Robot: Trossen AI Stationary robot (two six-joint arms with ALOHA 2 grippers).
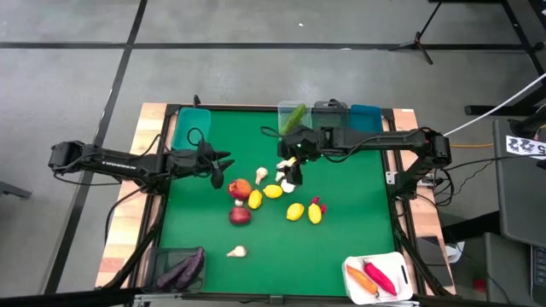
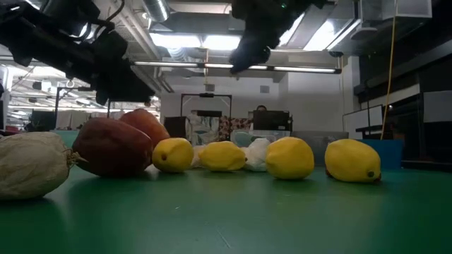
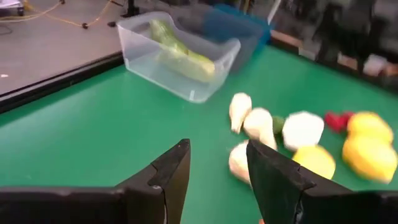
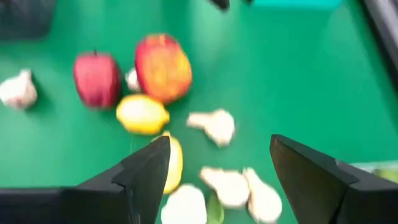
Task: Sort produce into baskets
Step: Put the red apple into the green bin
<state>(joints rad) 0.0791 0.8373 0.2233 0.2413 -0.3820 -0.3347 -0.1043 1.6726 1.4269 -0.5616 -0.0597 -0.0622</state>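
Your right gripper (image 1: 288, 160), jaws spread and empty, hangs nearer the garlic bulbs (image 1: 285, 176) lying at its six o'clock, while your left gripper (image 1: 223, 164), fingers narrowly parted and empty, waits at their nine o'clock.

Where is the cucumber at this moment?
In the high view the cucumber lies in the clear basket at the table's far edge, near the middle, next to the right gripper.

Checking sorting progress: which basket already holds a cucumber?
The clear basket at the far edge, between the teal ones; a green cucumber lies inside.
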